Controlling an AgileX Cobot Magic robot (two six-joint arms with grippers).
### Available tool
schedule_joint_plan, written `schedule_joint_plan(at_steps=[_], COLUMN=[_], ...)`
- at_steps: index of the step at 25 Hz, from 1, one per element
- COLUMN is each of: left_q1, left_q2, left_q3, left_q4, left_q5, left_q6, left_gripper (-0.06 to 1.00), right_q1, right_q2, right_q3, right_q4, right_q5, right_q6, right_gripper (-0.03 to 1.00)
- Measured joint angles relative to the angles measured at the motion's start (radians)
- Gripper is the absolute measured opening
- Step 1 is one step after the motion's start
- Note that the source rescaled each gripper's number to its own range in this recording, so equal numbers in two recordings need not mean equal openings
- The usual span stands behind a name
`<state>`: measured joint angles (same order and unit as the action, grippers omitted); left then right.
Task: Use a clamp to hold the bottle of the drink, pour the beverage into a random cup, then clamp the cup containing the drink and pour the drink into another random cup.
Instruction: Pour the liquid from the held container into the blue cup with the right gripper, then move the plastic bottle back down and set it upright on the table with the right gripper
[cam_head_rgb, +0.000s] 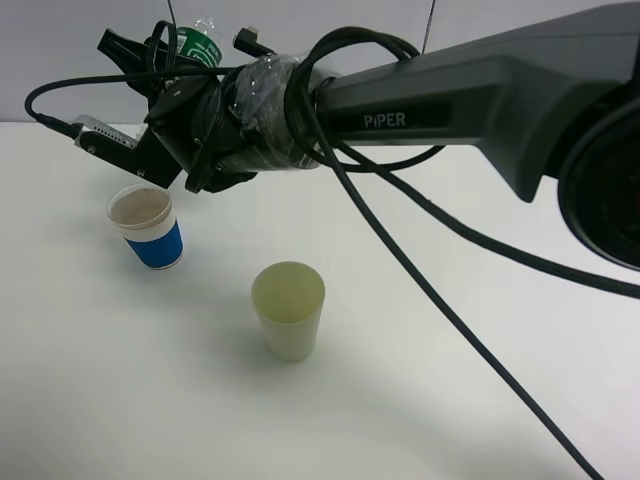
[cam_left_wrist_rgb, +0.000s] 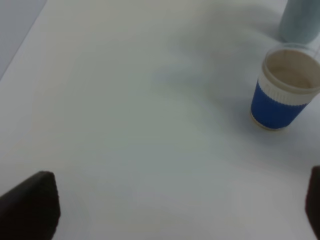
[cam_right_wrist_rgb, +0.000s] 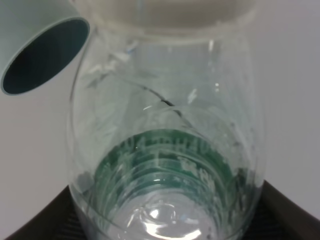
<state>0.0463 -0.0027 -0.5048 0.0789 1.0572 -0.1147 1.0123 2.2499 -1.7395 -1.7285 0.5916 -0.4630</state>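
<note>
Ribbed clr plastic bottle (cam_right_wrist_rgb: 165, 150), tapered pale-grn cup (cam_head_rgb: 288, 312), blue-sleeved paper cup (cam_head_rgb: 152, 232)

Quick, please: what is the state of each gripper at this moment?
Left gripper: open, holding nothing.
Right gripper: closed on the bottle.

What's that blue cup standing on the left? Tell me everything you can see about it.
The blue cup looks like paper: a blue sleeve round its lower part, a white ribbed band above that, and a cream inside. It has no lid and no handle. It stands upright on the white table, and nothing else touches it. Whether there is any liquid in it I cannot tell from these views. The pale green cup stands well apart from it, nearer the camera in the high view.
</note>
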Motion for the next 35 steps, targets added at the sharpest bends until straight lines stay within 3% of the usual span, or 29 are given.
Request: schedule_joint_plan(at_steps=[5, 13, 18, 23, 25, 29, 35], left_q1=[0.000, 0.000, 0.000, 0.000, 0.000, 0.000, 0.000], left_q2=[0.000, 0.000, 0.000, 0.000, 0.000, 0.000, 0.000], left_q3=[0.000, 0.000, 0.000, 0.000, 0.000, 0.000, 0.000], left_q4=[0.000, 0.000, 0.000, 0.000, 0.000, 0.000, 0.000], left_q5=[0.000, 0.000, 0.000, 0.000, 0.000, 0.000, 0.000], left_q6=[0.000, 0.000, 0.000, 0.000, 0.000, 0.000, 0.000], left_gripper=[1.00, 1.00, 1.00, 1.00, 1.00, 1.00, 1.00], right_q1=[0.000, 0.000, 0.000, 0.000, -0.002, -0.015, -0.045], right_q2=[0.000, 0.000, 0.000, 0.000, -0.006, -0.046, -0.159], right_q3=[0.000, 0.000, -0.003, -0.003, -0.003, -0.003, -0.003], right_q4=[0.000, 0.065, 0.173, 0.294, 0.330, 0.425, 0.681], right_q5=[-0.001, -0.007, -0.058, -0.068, -0.058, -0.017, 0.013], right_q6=[0.043, 0.266, 0.515, 0.874, 0.967, 1.022, 1.023], right_gripper=[0.00, 0.00, 0.00, 0.00, 0.00, 0.00, 0.00])
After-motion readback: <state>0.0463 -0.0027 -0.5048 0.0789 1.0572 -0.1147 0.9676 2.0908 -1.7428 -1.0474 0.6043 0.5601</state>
